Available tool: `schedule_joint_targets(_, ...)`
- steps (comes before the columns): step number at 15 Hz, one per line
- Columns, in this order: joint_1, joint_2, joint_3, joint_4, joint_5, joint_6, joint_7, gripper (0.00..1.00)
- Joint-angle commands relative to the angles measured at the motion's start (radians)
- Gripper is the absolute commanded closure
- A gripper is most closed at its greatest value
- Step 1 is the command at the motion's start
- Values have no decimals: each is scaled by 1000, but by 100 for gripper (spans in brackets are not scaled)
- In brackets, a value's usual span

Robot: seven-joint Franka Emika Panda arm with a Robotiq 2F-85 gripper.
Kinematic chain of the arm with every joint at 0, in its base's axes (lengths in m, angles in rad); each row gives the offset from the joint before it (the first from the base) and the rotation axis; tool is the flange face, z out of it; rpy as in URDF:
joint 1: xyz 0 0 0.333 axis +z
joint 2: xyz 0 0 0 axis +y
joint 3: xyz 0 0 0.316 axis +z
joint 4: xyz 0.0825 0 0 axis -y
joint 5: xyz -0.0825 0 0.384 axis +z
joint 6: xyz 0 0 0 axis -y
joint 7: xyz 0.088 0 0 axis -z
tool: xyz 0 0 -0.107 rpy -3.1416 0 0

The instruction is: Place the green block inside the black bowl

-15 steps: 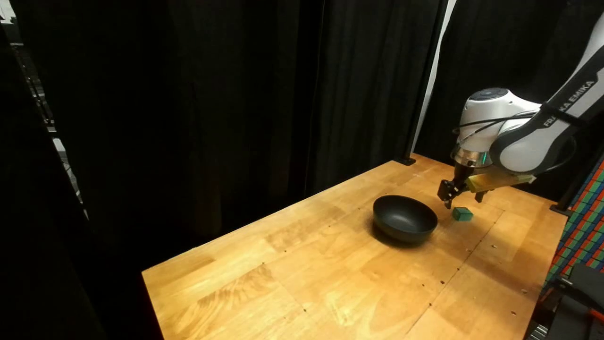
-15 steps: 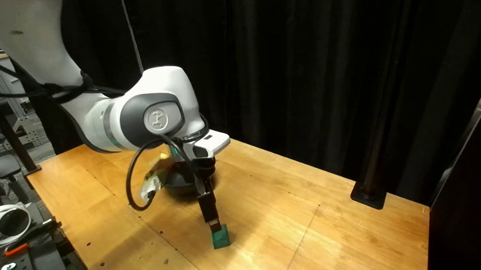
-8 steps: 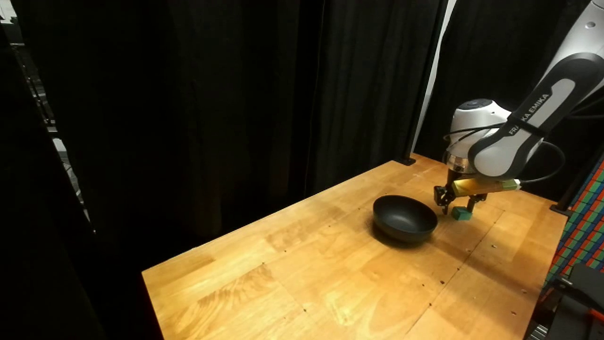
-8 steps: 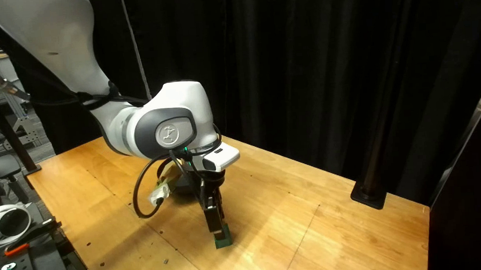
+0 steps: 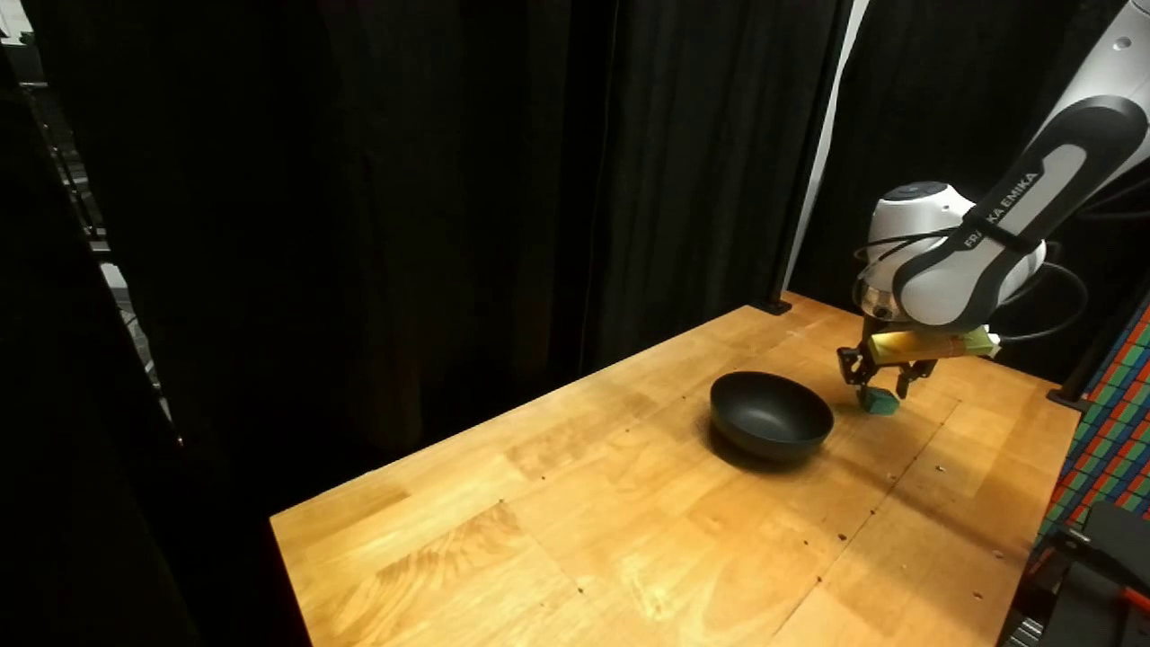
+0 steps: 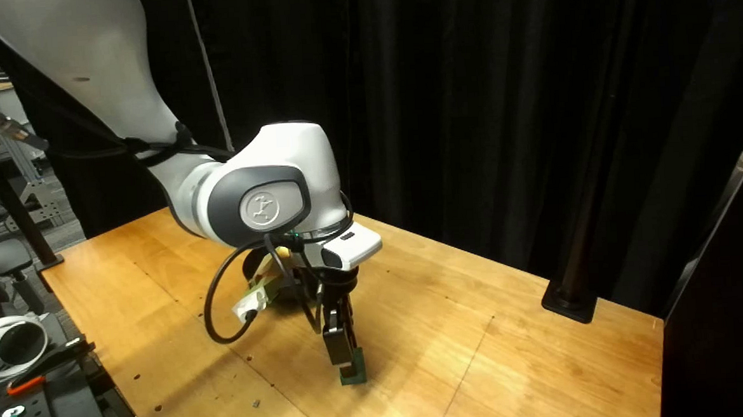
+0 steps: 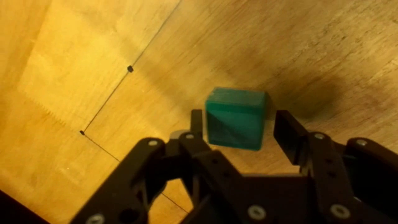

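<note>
The green block (image 7: 235, 124) lies on the wooden table between the fingers of my gripper (image 7: 239, 118). In the wrist view the left finger (image 7: 196, 121) stands very close to the block's side, while a wider gap separates it from the right finger (image 7: 287, 133). The jaws are partly closed and do not clamp it. In an exterior view the gripper (image 5: 883, 392) reaches down over the green block (image 5: 882, 404). The black bowl (image 5: 764, 438) sits upright near them, nothing visible inside; the arm hides most of it from the opposite side. One finger partly covers the green block (image 6: 353, 380) there.
A wooden table (image 5: 629, 539) carries the block and bowl. Black curtains (image 5: 449, 225) hang behind its far edge. Post feet (image 6: 570, 301) stand at table corners. A cable (image 6: 208, 306) loops beside the wrist, and a cart with tools (image 6: 38, 404) stands beyond the table.
My gripper has come down around the green block, and its fingers have drawn closer together. The block has shifted a little; the bowl has stayed put.
</note>
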Motion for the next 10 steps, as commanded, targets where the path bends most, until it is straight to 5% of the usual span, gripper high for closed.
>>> schedule_joint_targets(1, 26, 19, -34, 16, 35, -15, -28, 6)
schedule_joint_targets(2, 27, 23, -36, 15, 36, -15, -28, 0)
schedule_joint_targets(3, 27, 28, -39, 15, 37, -16, -27, 9)
schedule_joint_targets(4, 24, 31, -38, 14, 42, -16, -30, 35)
schedule_joint_targets(6, 19, 33, -35, 11, 55, -10, -33, 36)
schedule_joint_targets(10, 19, 13, -33, -1, 90, -14, -46, 68)
